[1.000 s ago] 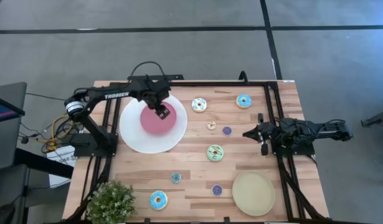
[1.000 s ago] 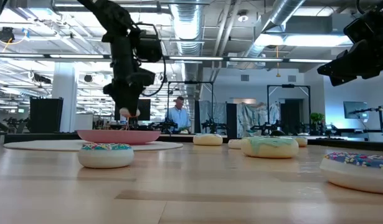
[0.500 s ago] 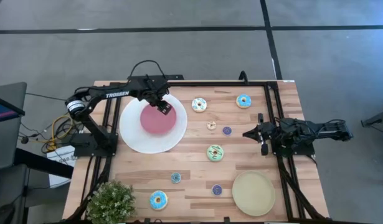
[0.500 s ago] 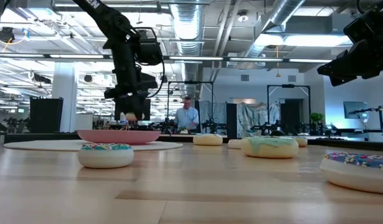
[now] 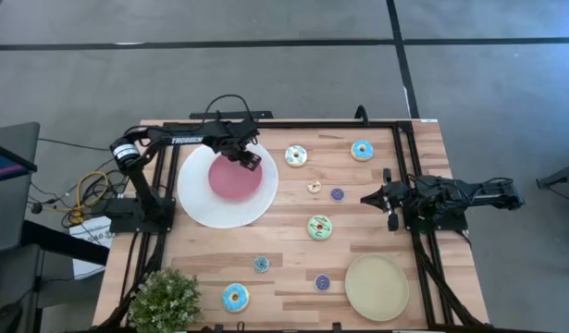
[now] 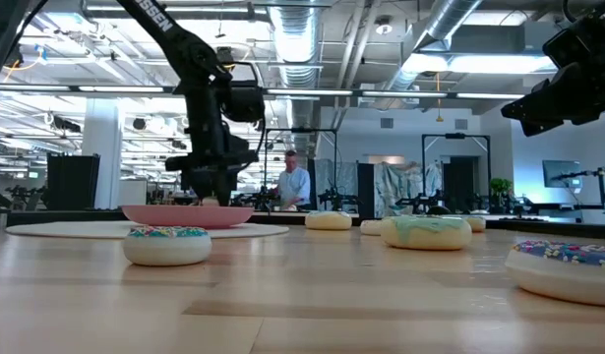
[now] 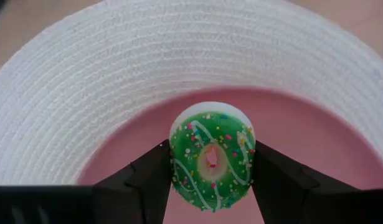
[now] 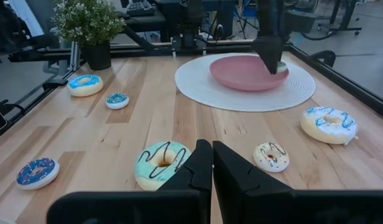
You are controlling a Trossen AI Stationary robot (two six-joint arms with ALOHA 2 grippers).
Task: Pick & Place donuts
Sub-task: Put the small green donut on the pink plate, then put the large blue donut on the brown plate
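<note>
Green-iced tiny donut [image 7: 212,157], clamped across its outer edge between the left gripper [image 7: 211,180] fingers just above the pink plate [image 7: 340,149]; probably light, rigid, slippery, so best pinched across the ring; right gripper [image 8: 212,163] clenched empty, well apart.

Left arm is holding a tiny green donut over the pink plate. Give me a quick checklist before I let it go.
1. Grip: left end effector shut on the tiny green donut, held on both sides: ok.
2. Position: donut is over the pink plate, inside its rim: ok.
3. Height above the plate: cannot tell.
4. Drop spot: pink surface under the donut shows nothing else: ok.
5. Right end effector shut, parked at the table's right edge, apart from the plate: ok.
</note>
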